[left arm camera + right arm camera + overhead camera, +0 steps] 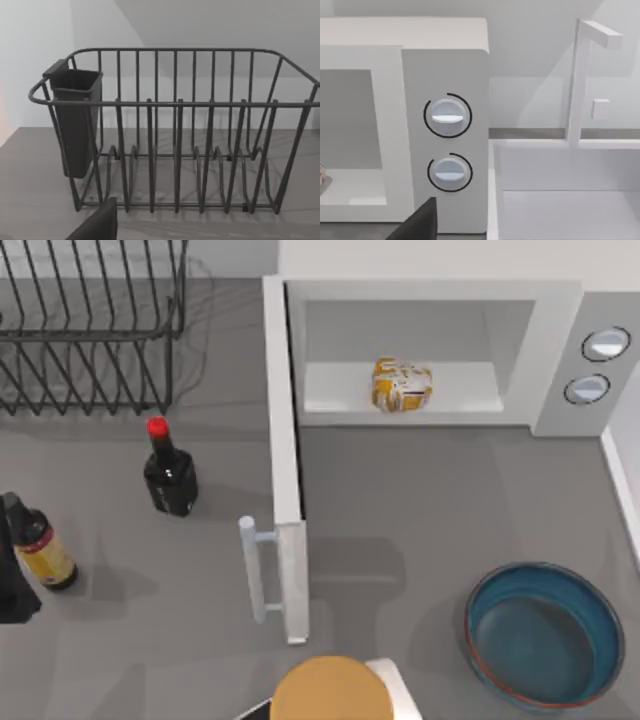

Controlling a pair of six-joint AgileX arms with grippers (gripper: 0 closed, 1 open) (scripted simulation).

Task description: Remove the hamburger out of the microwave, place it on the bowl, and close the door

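Inside open microwave [420,310], hamburger [401,385]: white wrap w/ orange-yellow patches

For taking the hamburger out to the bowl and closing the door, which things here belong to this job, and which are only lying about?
Belong to the job:
hamburger
microwave
door, standing open
bowl

Only lying about:
dish rack
red-capped bottle
yellow-labelled bottle
orange disc

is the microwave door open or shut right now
Open: the flat white door with pale bar handle swings out from the white boxy microwave, exposing the paper-wrapped hamburger inside.
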